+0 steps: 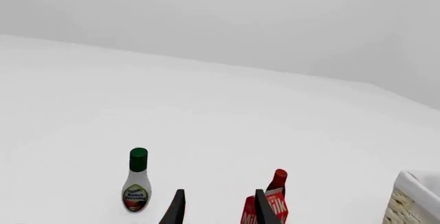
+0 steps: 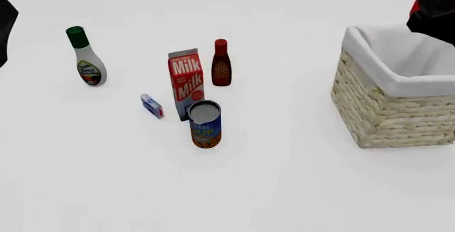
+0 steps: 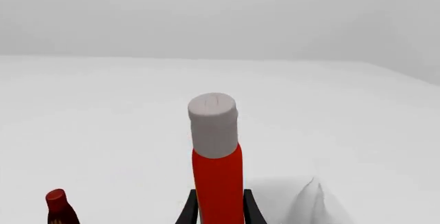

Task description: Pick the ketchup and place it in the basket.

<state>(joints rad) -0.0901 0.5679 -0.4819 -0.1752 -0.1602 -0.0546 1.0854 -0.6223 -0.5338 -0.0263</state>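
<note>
The right end effector is clamped on the orange-red, white-capped plastic ketchup bottle, probably light and slippery, above the woven wicker basket; the left end effector is apart.

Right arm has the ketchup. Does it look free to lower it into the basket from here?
Probably yes. The right claw is shut on the ketchup, held high at the basket's far right corner in the front view. The basket is open-topped, and its visible lining looks bare.
</note>
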